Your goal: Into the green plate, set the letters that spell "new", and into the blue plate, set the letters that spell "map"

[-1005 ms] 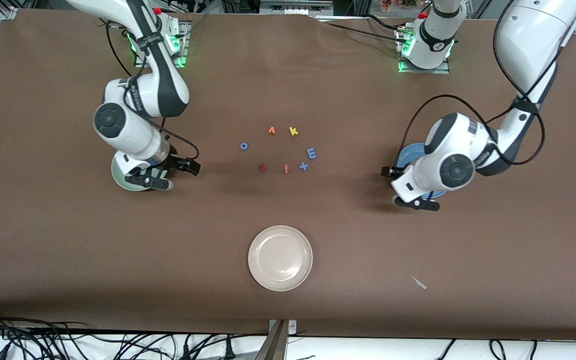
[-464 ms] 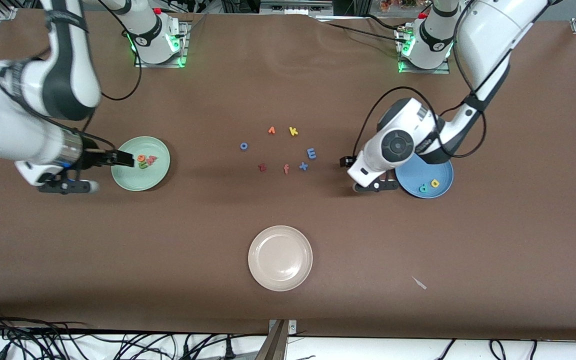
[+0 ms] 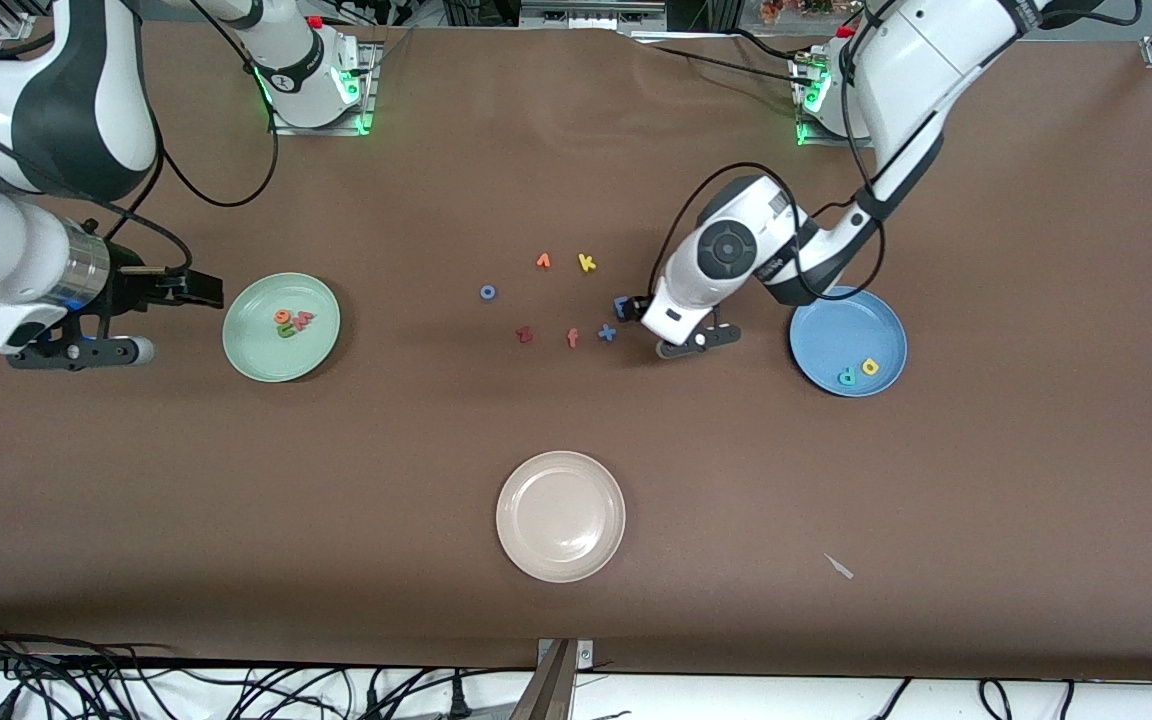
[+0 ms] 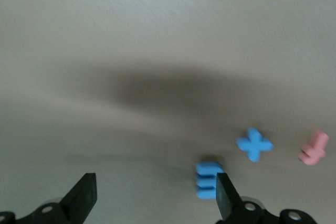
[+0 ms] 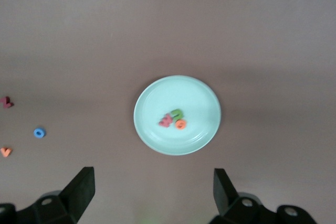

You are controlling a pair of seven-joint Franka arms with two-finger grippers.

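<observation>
The green plate (image 3: 281, 355) holds the orange "e" (image 3: 283, 316), pink "w" (image 3: 303, 319) and green "n" (image 3: 286, 330); the right wrist view shows the plate (image 5: 152, 103) with all three on it. My right gripper (image 3: 198, 290) hangs open beside that plate, toward the right arm's end of the table. The blue plate (image 3: 836, 320) holds the teal "p" (image 3: 847, 377) and yellow "a" (image 3: 870, 367). My left gripper (image 3: 634, 308) is open and low over the blue "m" (image 4: 209, 180), which lies on the table just inside one fingertip (image 4: 226, 198).
Loose letters lie mid-table: a blue "x" (image 3: 607, 333), salmon "f" (image 3: 572, 338), dark red "z" (image 3: 524, 335), blue "o" (image 3: 487, 292), an orange letter (image 3: 543, 261) and yellow "k" (image 3: 587, 263). A cream-white plate (image 3: 561, 555) sits nearer the front camera.
The left gripper has travelled from over the blue plate to the blue "m" among the loose letters. The right gripper has drawn back off the green plate toward its end of the table.
</observation>
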